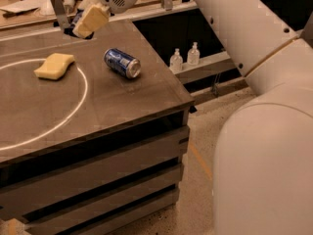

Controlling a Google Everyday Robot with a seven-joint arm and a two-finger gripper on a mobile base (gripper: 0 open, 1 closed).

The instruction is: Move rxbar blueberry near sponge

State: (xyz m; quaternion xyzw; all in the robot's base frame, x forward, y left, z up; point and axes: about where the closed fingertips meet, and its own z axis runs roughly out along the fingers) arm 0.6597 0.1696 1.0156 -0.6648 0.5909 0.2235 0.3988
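The pale yellow sponge (55, 65) lies on the dark table (112, 102), on the line of a white painted circle. My gripper (90, 19) hangs high over the table's far edge, behind and to the right of the sponge. A dark navy strip (78, 32) peeks out from under the gripper; it looks like the rxbar blueberry, mostly hidden. The gripper holds it.
A blue soda can (122, 62) lies on its side to the right of the sponge. Two small clear bottles (185, 58) stand on a lower shelf beyond the table's right edge. A metal bracket (58, 6) and clutter sit behind the table. My big white arm fills the right side.
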